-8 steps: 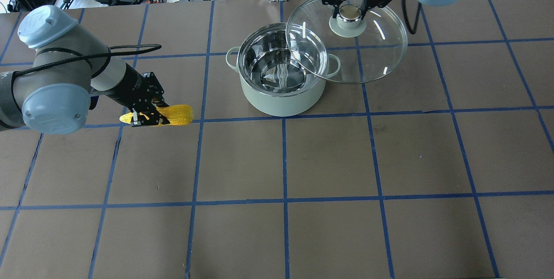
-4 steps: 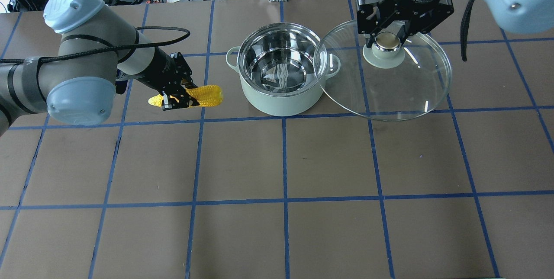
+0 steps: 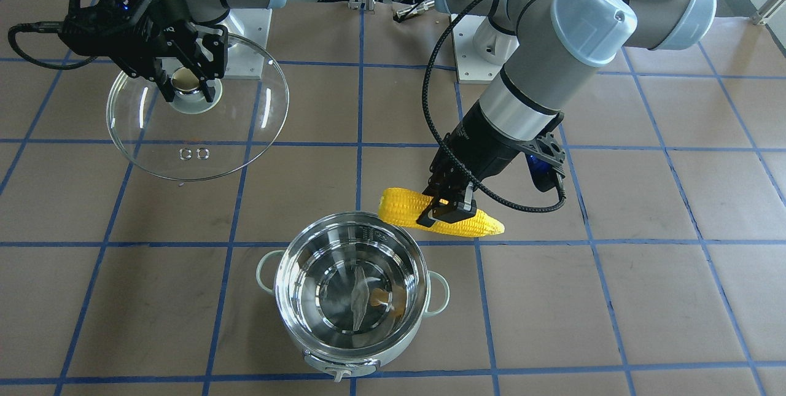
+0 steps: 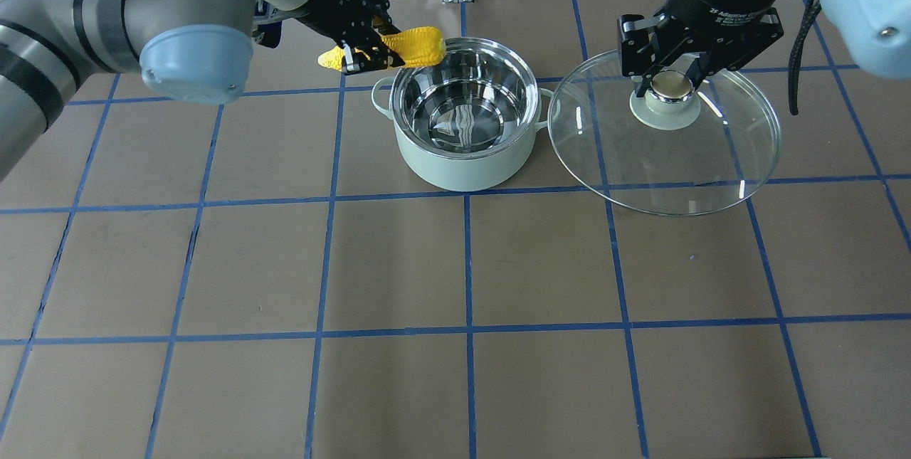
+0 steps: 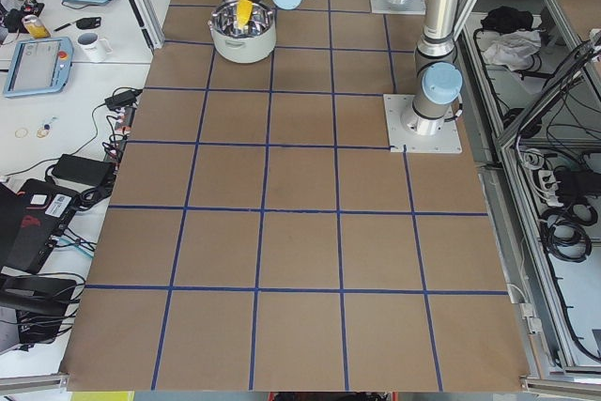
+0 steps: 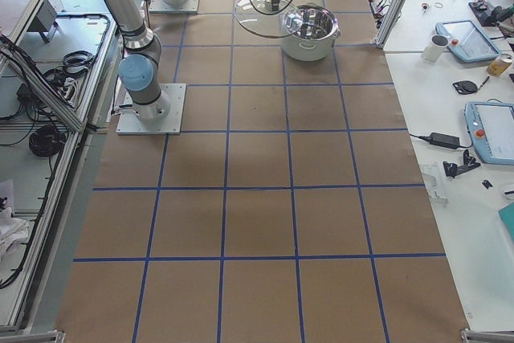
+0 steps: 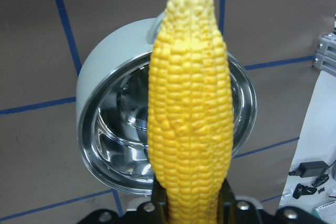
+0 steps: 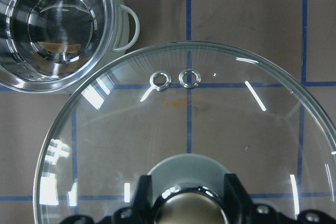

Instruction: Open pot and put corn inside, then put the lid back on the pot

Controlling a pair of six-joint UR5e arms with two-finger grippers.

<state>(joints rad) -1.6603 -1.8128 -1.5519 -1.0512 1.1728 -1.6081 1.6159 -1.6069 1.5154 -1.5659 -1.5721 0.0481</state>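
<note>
Yellow corn (image 4: 420, 45) in left hand (image 4: 366, 55), near pot (image 4: 462, 167)

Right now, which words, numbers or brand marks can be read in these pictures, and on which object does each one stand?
"2F Adaptive": white print on the black body of the right gripper, overhead view; what follows it is blurred.
Fine marks on the inner wall of the pot: too small to read.
The corn and the lid: no text visible.
</note>
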